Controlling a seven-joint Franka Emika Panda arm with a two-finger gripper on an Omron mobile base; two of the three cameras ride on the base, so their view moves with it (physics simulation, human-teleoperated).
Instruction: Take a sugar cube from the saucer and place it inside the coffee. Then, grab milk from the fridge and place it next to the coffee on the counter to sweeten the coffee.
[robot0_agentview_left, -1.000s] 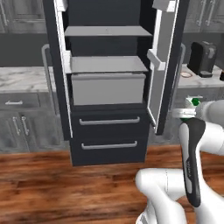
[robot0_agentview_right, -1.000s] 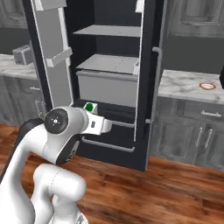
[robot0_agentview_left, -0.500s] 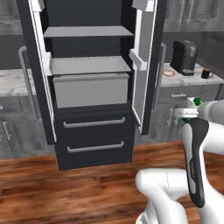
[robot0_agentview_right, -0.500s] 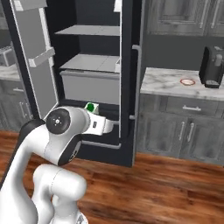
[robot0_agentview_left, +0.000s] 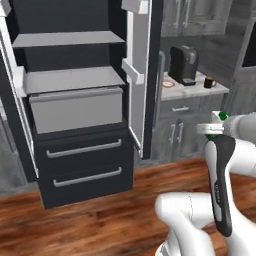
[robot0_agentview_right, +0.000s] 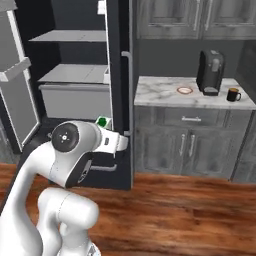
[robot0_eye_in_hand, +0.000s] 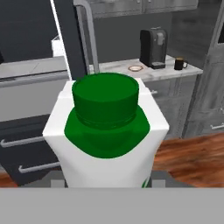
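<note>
A: Milk (robot0_eye_in_hand: 107, 131) sitting lower centre of the hand view, green cap up, pressed close to the lens. Gripped by the hand (robot0_agentview_right: 107, 131)?

B: Looks carried at the arm's end, centre left of the right base view, green cap just showing. Fingertips hidden behind the carton, so cannot tell for sure whether clamped on it. Same carton at the right edge of the left base view (robot0_agentview_left: 216, 123).

A: Fridge (robot0_agentview_left: 75, 115)?

B: Fills the left half of the left base view, doors swung open, 2 grey shelves above a grey bin and 2 dark drawers.

A: Coffee (robot0_agentview_right: 233, 94)?

B: Upper right of the right base view, on the tabletop (robot0_agentview_right: 160, 95), just right of the coffee machine (robot0_agentview_right: 210, 72). Saucer (robot0_agentview_right: 184, 90) just left of that machine, apart from the mug.

A: Sugar cube?

B: Too small to make out.
</note>
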